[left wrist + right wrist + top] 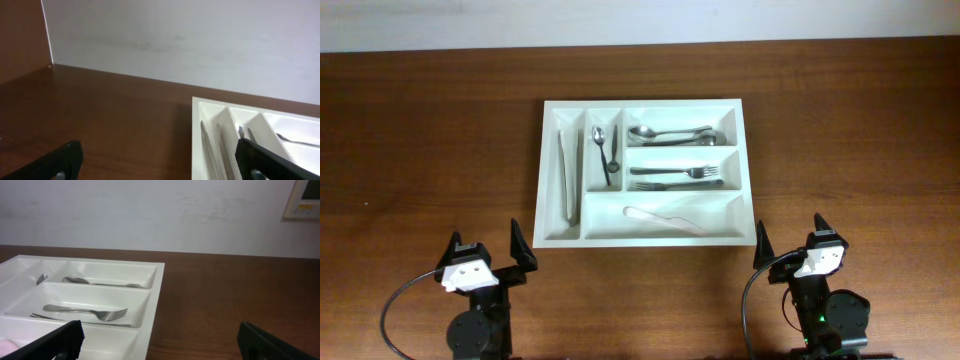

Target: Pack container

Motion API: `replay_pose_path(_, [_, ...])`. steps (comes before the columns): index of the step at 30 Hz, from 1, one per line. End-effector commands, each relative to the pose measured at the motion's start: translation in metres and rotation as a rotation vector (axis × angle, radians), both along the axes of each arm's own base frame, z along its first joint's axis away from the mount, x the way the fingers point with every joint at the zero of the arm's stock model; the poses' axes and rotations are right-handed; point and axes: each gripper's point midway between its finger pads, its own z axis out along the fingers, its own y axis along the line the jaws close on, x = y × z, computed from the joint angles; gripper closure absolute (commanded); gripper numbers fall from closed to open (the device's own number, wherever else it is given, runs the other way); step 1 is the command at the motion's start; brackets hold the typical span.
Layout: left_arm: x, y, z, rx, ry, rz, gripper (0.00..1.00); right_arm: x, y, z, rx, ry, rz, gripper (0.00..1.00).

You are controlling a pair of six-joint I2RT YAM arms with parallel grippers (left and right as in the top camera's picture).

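The container (548, 170) is cut off in both wrist views, utensils (210, 145) blurry. Left gripper (485, 242) and right gripper (790, 236) sit wide open, empty, off its near corners, table (420, 150) all round it.

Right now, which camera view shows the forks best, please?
The overhead view: both forks lie whole in the container's middle wide compartment. The right wrist shows them foreshortened; the left wrist misses them.

Overhead looks down; low wrist views share container (640, 103).
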Motion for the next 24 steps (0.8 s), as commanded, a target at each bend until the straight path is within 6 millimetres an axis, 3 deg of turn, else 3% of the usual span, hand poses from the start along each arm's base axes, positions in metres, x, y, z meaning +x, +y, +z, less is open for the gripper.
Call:
replay_pose_path(1, [0.0,0.001,-0.005,0.0,0.0,0.006,0.01,0.0,-0.003,-0.002,0.0,-0.002,-0.018,0.01])
replay_pose_path(24, [0.002,-0.016,-0.015,0.103,0.052,-0.102,0.01,0.0,-0.003,-0.001,0.0,-0.002,-0.017,0.01])
